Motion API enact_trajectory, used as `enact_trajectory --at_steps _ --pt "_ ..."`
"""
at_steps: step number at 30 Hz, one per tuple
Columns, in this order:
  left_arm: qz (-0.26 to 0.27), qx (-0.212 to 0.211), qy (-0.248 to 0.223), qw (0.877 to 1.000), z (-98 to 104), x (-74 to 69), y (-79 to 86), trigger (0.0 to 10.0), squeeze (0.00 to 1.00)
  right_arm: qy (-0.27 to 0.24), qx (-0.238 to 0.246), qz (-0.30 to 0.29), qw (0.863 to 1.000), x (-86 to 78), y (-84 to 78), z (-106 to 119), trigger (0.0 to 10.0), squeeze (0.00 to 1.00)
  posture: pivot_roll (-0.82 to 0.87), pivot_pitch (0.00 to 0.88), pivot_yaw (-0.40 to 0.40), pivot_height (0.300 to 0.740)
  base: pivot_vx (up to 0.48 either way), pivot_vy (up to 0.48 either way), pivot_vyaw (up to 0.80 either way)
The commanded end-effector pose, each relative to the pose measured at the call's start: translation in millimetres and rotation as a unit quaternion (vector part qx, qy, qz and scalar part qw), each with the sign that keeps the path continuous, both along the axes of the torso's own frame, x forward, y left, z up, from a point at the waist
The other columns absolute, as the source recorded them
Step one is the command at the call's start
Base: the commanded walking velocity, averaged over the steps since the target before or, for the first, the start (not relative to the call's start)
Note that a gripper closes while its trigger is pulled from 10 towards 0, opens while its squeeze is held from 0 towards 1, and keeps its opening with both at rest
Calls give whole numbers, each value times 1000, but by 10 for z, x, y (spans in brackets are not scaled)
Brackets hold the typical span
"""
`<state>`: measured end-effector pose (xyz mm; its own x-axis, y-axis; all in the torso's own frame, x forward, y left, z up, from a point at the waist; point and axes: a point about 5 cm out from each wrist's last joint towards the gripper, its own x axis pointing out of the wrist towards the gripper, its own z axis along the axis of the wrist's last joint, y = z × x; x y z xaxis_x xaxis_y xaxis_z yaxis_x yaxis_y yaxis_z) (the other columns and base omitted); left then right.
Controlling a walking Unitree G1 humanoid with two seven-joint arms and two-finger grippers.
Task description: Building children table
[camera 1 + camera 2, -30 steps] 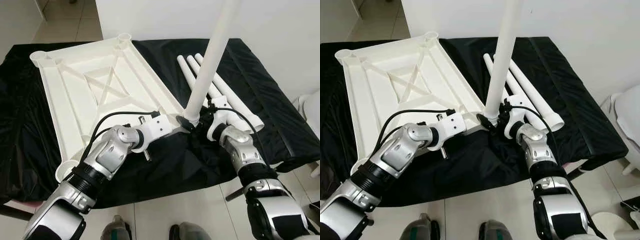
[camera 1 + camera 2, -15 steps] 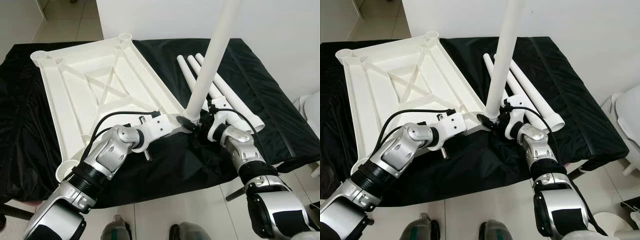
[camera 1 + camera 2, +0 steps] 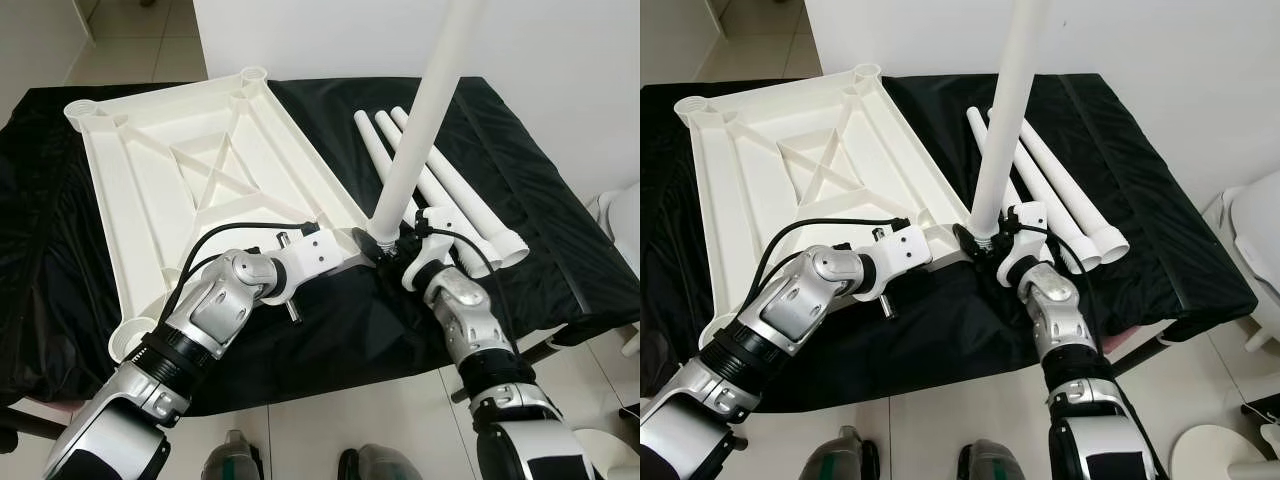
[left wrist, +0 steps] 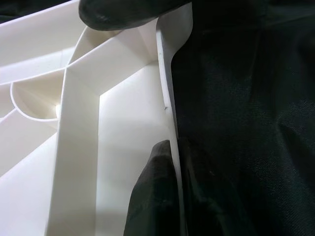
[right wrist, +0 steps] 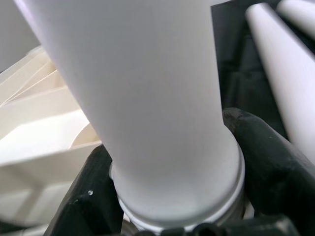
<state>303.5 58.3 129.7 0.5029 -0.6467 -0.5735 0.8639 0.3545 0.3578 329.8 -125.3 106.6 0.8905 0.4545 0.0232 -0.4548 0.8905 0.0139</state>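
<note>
Cloth: 1 black cover [image 3: 330,320] over the desk, wrinkled, hangs off the near edge.
Tabletop: 1 white plastic tabletop [image 3: 190,190], lying underside up on the cloth at the robot's left, X-shaped ribs showing. 4 round leg sockets at the corners; the far two and the near-left one are open.
L arm: reaches in from bottom left, black cable looped over the wrist.
L gripper: left gripper [image 3: 314,278] at the tabletop's near-right corner. L wrist view: 2 black fingers [image 4: 152,196] set on either side of the thin white rim wall, one inside the tray, one outside, clamped on the tabletop's edge.
Upright leg: 1 white upright leg [image 3: 420,120], standing w/ its base at the near-right corner socket, leaning slightly, top runs out of the picture.
R gripper: right gripper [image 3: 398,246] at the foot of the upright leg, just beside the L gripper. R wrist view: 2 black fingers [image 5: 266,152], one on each side of the flared collar at the leg's base, pressed onto it.
R arm: comes up from bottom right, wrist bent toward the socket.
Spare legs: 3 white spare legs [image 3: 450,195] lying side by side on the cloth to the right of the tabletop, touching or nearly so, flared ends toward the robot. The R wrist passes just in front of their near ends.
Floor: pale tiles [image 3: 330,420] below the desk edge.
Far right: part of a white rounded object [image 3: 625,215], can't tell what.
</note>
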Motion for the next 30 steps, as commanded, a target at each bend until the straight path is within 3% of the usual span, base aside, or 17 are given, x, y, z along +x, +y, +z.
enact_trajectory --at_steps 1,3,6,14,15,18,19,27,30 --pt "3 8 -15 1000 -17 -8 -34 10000 0 11 46 -28 999 0 145 26 0 0 -59 0 -17 740 0 0 0" --pt "3 7 -15 1000 -23 -12 -37 10000 0 18 54 -83 995 -14 167 6 0 0 -59 0 -18 740 0 0 0" --pt "1 8 -14 1000 -30 -16 -42 10000 0 19 29 -153 988 -22 176 -10 0 0 -58 0 -18 740 0 0 0" --pt "-2 8 -13 1000 -38 -27 -56 10000 0 24 40 -165 985 -111 308 20 0 0 -55 0 -23 740 0 0 0" --pt "-2 8 -13 1000 -39 -26 -54 10000 0 28 40 -167 985 -113 297 16 4824 0 -55 0 -24 740 0 0 0" --pt "-2 8 -13 1000 -39 -25 -53 10000 0 31 41 -171 984 -112 284 15 4824 0 -55 0 -24 740 0 0 0" --pt "-2 9 -14 1000 -40 -19 -49 10000 0 28 43 -164 985 -109 267 30 10000 1000 -55 0 -24 740 0 0 0" --pt "-4 9 -14 1000 -45 -18 -61 10000 0 0 47 -91 995 -83 193 126 10000 1000 -62 0 -21 740 0 0 0" --pt "-6 9 -14 1000 -44 -17 -72 10000 0 -20 26 -58 998 -80 132 171 10000 1000 -66 0 -17 740 0 0 0"
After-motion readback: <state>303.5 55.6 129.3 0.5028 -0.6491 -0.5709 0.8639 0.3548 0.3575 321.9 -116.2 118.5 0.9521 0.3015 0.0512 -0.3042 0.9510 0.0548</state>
